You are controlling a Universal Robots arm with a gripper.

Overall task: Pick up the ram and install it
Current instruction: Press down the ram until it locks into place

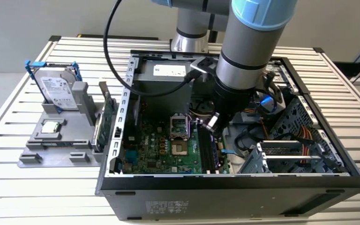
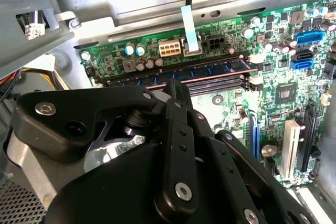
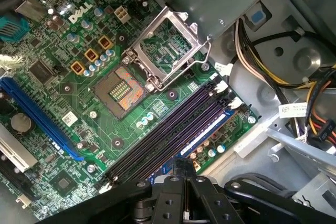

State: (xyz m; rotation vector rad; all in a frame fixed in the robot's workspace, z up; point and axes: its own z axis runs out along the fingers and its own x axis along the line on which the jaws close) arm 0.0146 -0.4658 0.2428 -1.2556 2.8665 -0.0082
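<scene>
The ram (image 2: pixel 181 72), a long blue stick with dark chips and a white label, lies along the outermost black slot of the motherboard (image 2: pixel 273 77) inside the open computer case (image 1: pixel 230 180). The first wrist view shows the ram (image 3: pixel 212 129) beside the empty purple-black slots (image 3: pixel 173 129). My gripper (image 1: pixel 210 125) is down inside the case. Its two black fingers are pressed together, and their tip (image 2: pixel 176 85) sits right at the ram's upper edge, about mid-length. The fingers (image 3: pixel 184 174) stand across the stick and do not clamp it. Whether they touch it is not clear.
A grey holder (image 1: pixel 48 150) at the exterior view's left carries a hard drive in a blue frame (image 1: pixel 58 91), a square silver chip (image 1: pixel 50 125) and a green board on edge (image 1: pixel 106 119). The open processor socket (image 3: pixel 126 85), cable bundles (image 3: pixel 273 77) and a drive cage (image 1: pixel 292 150) crowd the case.
</scene>
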